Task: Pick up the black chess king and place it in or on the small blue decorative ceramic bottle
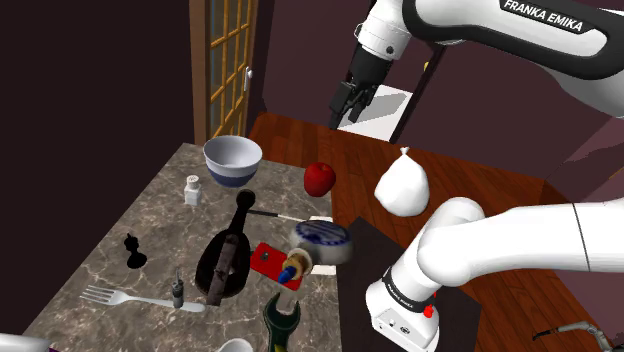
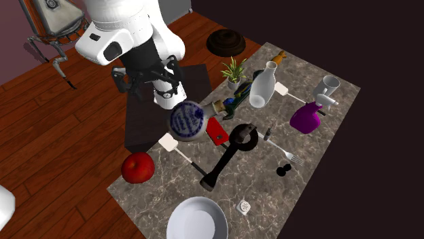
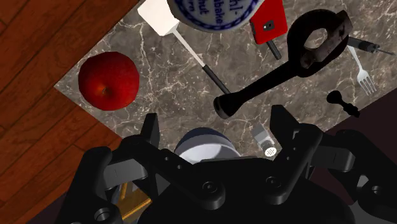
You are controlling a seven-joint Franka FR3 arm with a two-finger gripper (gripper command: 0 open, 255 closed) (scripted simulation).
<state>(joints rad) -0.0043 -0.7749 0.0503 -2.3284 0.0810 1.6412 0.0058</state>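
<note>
The black chess king (image 1: 132,250) stands upright on the marble table (image 1: 120,215), near the edge at the shoulder view's left; it also shows as a small dark piece (image 2: 284,170) (image 3: 340,100) beside a fork. The blue-and-white ceramic bottle (image 1: 322,241) (image 2: 187,119) (image 3: 216,13) sits at the table's opposite side, next to a red card. My gripper (image 1: 345,104) (image 3: 216,127) hangs high above the table's far end, open, with nothing between its fingers. It is far from both the king and the bottle.
A red apple (image 1: 319,178), a white bowl (image 1: 232,160), a small shaker (image 1: 192,188), a black long-handled pan (image 1: 225,262), a white spatula (image 2: 170,144) and a fork (image 1: 130,298) lie on the table. A purple spray bottle (image 2: 306,119) and a white bottle (image 2: 261,88) stand further along it.
</note>
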